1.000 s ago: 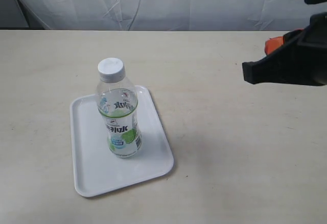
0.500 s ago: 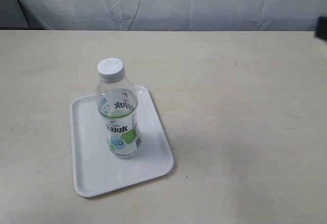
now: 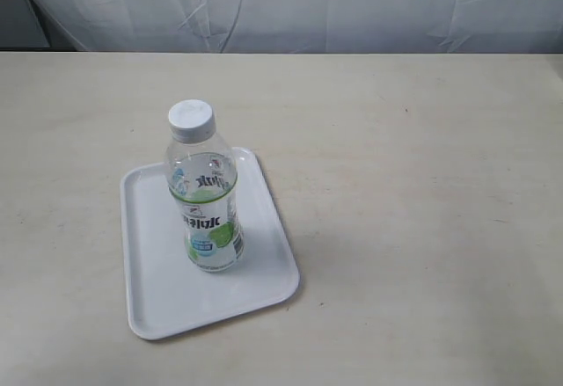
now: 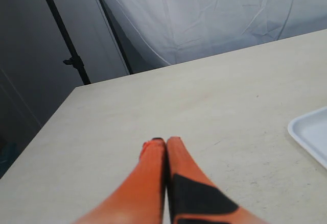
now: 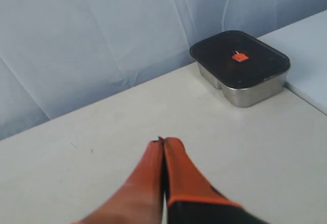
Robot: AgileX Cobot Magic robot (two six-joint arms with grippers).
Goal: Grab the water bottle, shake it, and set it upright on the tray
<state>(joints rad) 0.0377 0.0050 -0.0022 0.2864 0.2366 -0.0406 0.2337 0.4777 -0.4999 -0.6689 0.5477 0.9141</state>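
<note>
One clear, white-capped, green-labelled water bottle [image 3: 204, 201] upright on white tray [image 3: 163, 302]

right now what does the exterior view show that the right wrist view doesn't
Only the exterior view shows the water bottle, standing upright with its white cap on, on the tray; no arm appears in it. Only the right wrist view shows the right gripper, its orange jaws pressed together, and a metal container with a dark lid near the table's edge. Both show the beige table and the white curtain behind it.
</note>
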